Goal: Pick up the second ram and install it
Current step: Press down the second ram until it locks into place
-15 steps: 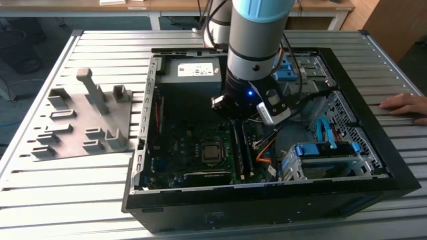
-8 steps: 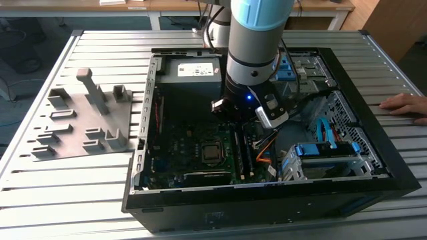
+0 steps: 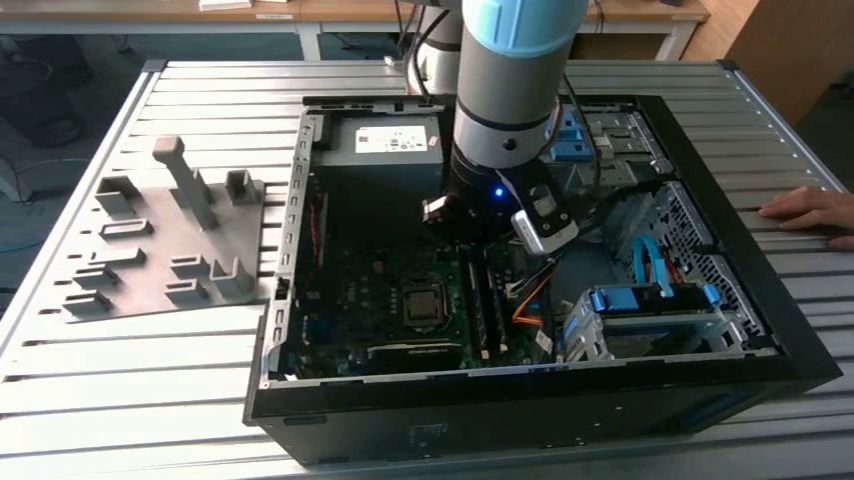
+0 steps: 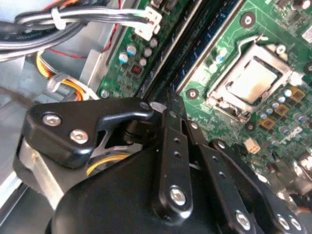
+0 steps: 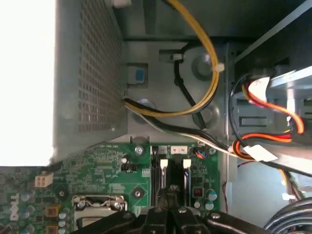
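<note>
fingers (image 5: 168, 195) look pressed together over the motherboard's memory slots (image 5: 170, 170); whether anything is between them cannot be told.

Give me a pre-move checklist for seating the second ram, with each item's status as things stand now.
1. Pincer over the memory slots: ok.
2. Second ram held in the pincer: cannot tell.
3. White slot latches open: cannot tell.
4. Yellow cable away from the slots: ok.
5. Person's hand outside the computer case, on the table: ok.
</note>
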`<state>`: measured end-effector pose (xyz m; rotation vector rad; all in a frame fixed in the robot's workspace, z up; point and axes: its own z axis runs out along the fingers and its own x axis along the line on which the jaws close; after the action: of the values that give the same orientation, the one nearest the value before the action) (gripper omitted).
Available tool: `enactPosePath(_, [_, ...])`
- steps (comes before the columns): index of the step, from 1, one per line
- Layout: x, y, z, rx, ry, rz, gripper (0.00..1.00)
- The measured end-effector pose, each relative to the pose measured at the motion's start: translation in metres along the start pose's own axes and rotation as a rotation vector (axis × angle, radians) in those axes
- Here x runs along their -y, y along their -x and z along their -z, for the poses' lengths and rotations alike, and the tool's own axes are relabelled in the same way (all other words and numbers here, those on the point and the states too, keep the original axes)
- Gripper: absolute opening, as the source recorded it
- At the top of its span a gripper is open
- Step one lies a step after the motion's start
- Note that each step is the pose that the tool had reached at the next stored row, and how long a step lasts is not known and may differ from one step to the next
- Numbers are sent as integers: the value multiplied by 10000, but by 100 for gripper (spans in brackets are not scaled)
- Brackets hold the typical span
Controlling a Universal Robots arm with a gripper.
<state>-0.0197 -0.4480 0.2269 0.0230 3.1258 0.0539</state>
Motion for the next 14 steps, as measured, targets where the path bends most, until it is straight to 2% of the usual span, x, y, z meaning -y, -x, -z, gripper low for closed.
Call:
enactPosePath(1, [3,-1,30,-5,-15,0,10])
enactPosePath(3, [38,-2,33,-3,-9,2,10])
enactPosePath(10, [330,-4,38,-4,-14,1,10])
enactPosePath(14, [477,-1,37,-3,-68,3,10])
